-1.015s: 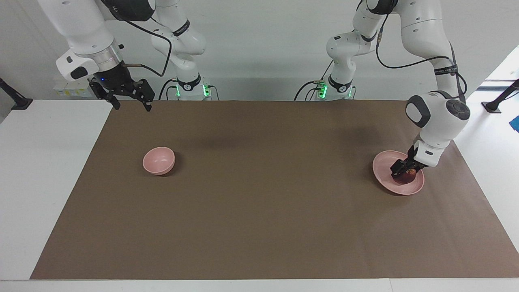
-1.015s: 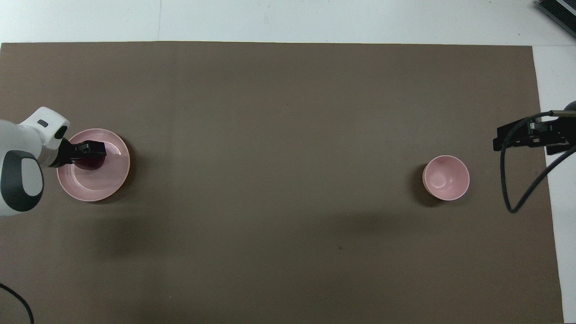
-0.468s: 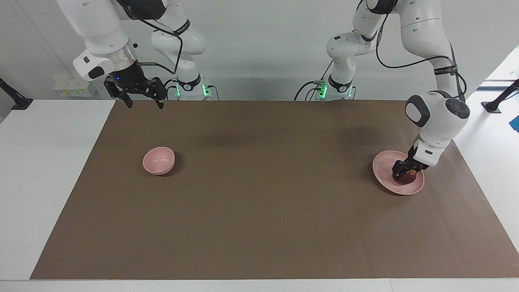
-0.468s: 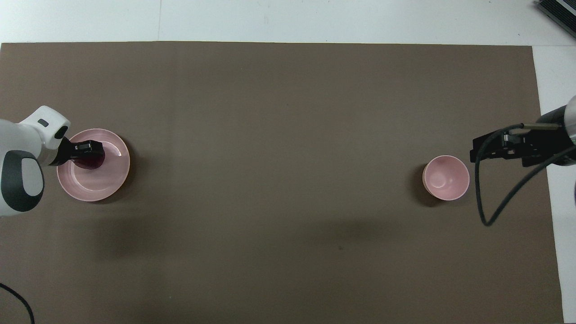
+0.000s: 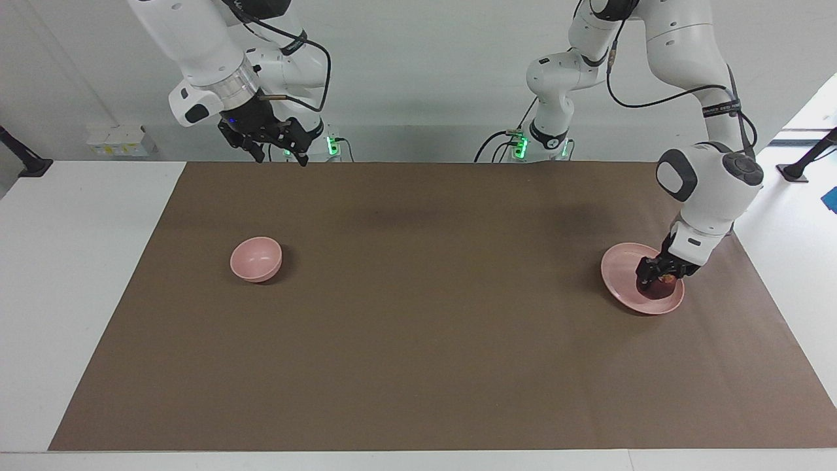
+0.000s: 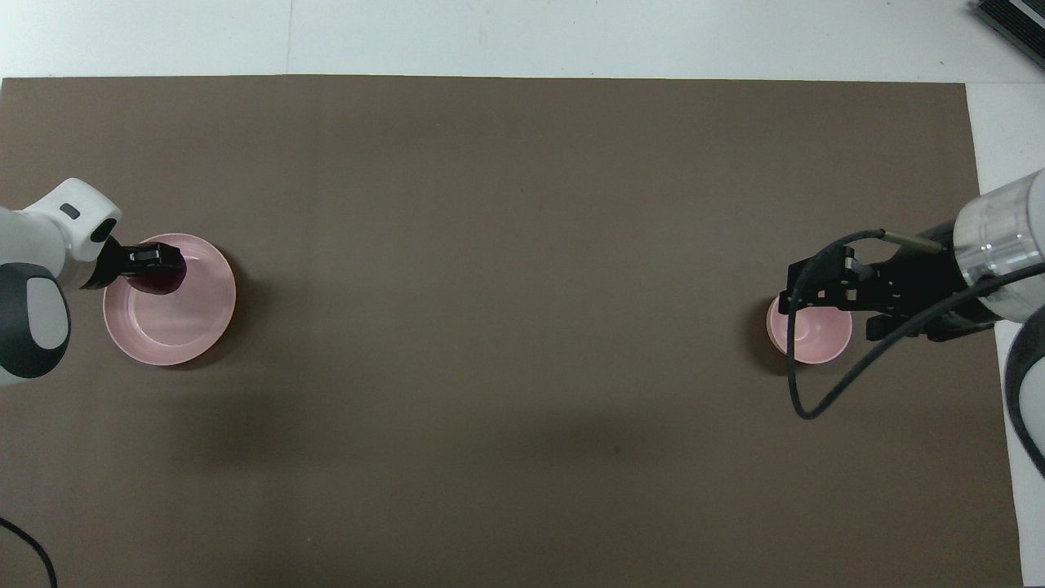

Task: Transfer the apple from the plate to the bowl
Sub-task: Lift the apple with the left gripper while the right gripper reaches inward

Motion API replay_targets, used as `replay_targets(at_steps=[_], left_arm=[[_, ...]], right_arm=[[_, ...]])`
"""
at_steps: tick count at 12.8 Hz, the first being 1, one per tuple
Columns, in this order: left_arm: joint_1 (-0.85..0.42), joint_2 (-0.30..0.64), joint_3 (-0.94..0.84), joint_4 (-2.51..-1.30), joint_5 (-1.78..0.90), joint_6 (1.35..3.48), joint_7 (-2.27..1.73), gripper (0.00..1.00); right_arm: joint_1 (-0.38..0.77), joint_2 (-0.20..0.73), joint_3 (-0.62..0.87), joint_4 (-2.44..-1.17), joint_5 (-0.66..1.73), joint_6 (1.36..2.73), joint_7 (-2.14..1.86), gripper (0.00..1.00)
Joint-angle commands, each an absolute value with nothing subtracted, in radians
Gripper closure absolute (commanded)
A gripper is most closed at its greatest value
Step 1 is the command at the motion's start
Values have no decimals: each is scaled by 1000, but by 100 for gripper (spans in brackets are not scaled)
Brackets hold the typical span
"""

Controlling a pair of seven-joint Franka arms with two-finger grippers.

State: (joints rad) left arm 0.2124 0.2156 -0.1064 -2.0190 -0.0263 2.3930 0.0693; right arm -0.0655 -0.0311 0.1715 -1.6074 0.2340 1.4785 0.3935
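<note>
While the left end effector point(image 5: 658, 280) closes on the apple point(image 5: 662, 288), the bowl point(image 5: 256, 259) sits apart.

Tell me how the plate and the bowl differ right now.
The plate is wide and shallow; the bowl is small and deep. The plate carries the apple, with the left end effector closing on it; the bowl is empty. The plate sits toward the left arm's end, the bowl toward the right arm's. Both are pale pink and round.
</note>
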Motion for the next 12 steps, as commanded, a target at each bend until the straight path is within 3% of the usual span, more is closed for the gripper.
replay_targets(at_steps=[1,4,8,12], left_arm=[[184,114,-106,-2013,-31,2306,81,100],[154,20,-104,-1944,-132,2124,80,100],[150,-3,-110,-1749,-332,1859,55,100],[149,-60,-121,-1741,-527,1835,2,100]], right_arm=[[-77,-46,173,-1686,355,1515,419,0],[-29,-29,173,-1707,423,1566,465,0],[15,-14,173,-1707,531,1612,692,0],[58,-6,173,-1707,604,1684,833,0]])
